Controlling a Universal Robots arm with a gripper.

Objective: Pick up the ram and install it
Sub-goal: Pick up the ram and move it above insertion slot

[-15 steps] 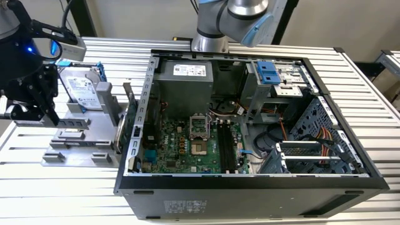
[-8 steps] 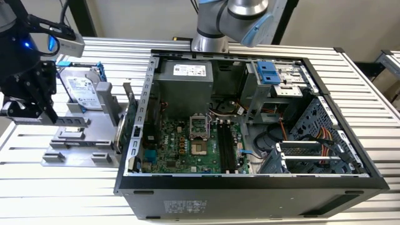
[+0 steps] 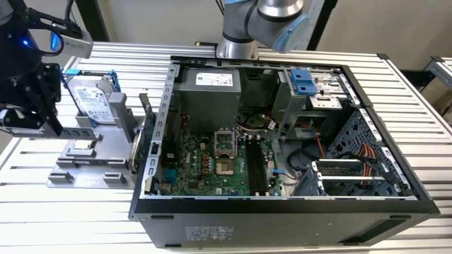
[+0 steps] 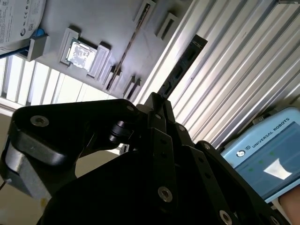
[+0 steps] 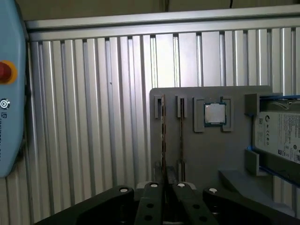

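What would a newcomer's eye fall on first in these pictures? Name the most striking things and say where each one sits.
The open computer case dominates the middle of the exterior view, its green motherboard laid bare. At the exterior view's left sits a grey parts tray carrying a hard drive. In the second wrist view the black end effector grips the ram, a thin dark stick, above the ribbed metal table.

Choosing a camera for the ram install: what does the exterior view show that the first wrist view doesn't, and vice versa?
Exterior view: the open computer case, its motherboard and long black slots. First wrist view: the red button on a pendant, and the ram on edge. Both: the grey holder plate, CPU chip, hard drive and the hand.
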